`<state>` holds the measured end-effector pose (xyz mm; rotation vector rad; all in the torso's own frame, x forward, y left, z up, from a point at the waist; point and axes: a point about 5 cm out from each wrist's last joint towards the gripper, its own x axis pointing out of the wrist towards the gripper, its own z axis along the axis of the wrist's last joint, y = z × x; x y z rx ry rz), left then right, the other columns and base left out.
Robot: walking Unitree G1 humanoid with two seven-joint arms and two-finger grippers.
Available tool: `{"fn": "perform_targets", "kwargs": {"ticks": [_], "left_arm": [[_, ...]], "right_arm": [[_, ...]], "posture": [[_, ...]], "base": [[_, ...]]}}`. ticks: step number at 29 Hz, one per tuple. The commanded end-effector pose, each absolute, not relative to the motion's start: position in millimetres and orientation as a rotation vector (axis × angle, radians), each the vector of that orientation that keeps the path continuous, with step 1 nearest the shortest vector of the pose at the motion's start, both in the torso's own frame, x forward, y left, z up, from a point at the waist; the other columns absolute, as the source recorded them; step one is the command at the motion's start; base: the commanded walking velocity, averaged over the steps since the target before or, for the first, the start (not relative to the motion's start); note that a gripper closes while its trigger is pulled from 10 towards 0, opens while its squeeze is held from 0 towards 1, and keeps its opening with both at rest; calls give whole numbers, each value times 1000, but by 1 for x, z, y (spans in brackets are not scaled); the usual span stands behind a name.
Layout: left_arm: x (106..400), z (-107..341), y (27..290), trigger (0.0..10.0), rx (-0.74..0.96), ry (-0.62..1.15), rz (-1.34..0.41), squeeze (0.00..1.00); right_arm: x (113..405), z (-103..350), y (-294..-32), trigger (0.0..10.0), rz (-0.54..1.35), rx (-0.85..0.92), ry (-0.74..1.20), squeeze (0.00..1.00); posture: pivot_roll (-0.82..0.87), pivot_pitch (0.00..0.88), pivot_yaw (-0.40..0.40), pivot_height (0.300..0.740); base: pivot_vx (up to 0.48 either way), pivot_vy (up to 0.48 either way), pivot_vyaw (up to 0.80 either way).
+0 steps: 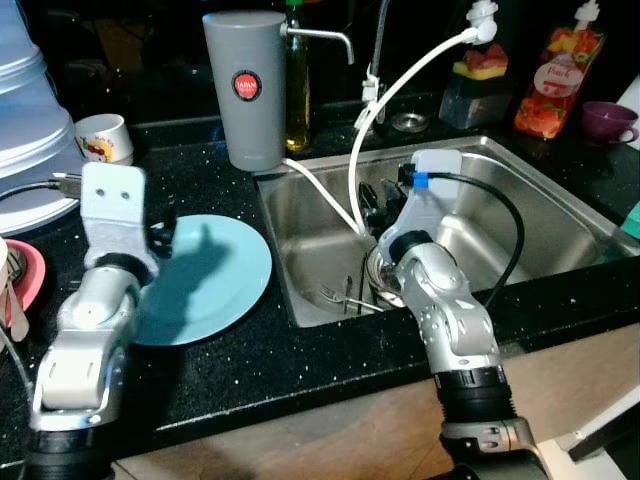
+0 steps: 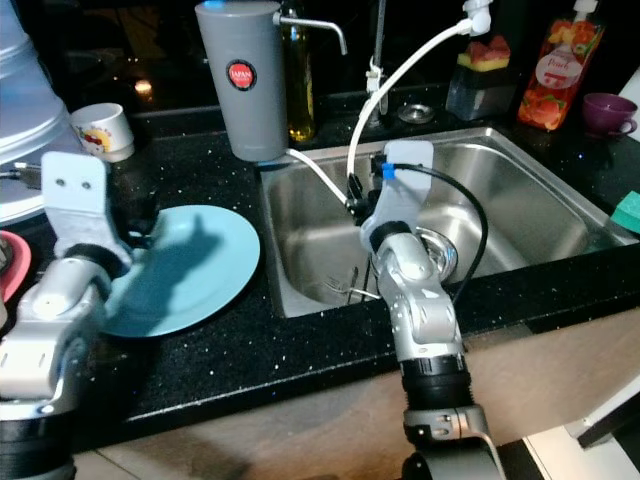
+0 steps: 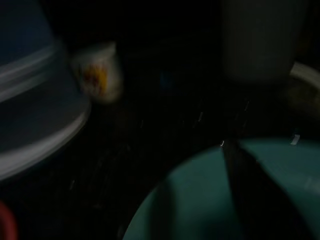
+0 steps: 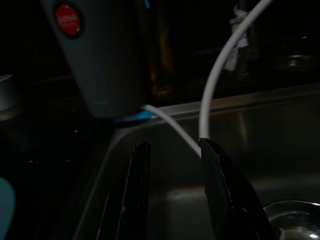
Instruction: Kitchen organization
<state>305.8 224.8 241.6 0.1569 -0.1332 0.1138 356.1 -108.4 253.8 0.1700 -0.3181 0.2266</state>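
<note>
- Things sit at the far left of the dark surface (image 1: 300, 370): a large ribbed water bottle (image 1: 25, 120), a small printed cup (image 1: 103, 137) beside it, and a red dish (image 1: 25, 280) at the near-left edge.
- Left end effector (image 1: 160, 240) hovers at the left rim of the blue plate (image 1: 215, 275); one black finger (image 3: 250, 195) lies over the plate, but I cannot tell whether the fingers are apart or together.
- Grey canister (image 1: 245, 90) stands on the far side, just left of the sink (image 1: 560, 200).
- Right end effector (image 4: 175, 165) hovers above the sink, fingers apart, holding nothing, with a white hose (image 1: 400, 90) touching one finger.
- Fork (image 1: 345, 297) lies on the sink floor near the drain (image 2: 435, 250).
- Judgement: the step in hand looks like the left arm dealing with the blue plate.
</note>
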Motion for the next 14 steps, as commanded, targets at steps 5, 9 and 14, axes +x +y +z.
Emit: {"fn": "perform_targets", "kwargs": {"ticks": [5, 9, 14], "left_arm": [[304, 234, 238, 10000, -16, -60, 12, 1000], [305, 228, 249, 10000, -73, -1, -12, 1000], [305, 223, 253, 10000, -144, 53, -13, 1000]], "right_arm": [[360, 254, -105, 10000, 248, 174, -299, 0], [362, 257, -99, 10000, 260, 155, -303, 0], [363, 258, -96, 10000, 267, 146, -304, 0]], "posture": [[2, 8, 10, 740], [4, 4, 8, 740], [-2, 3, 2, 740]], "base": [[0, 0, 0], [0, 0, 0], [0, 0, 0]]}}
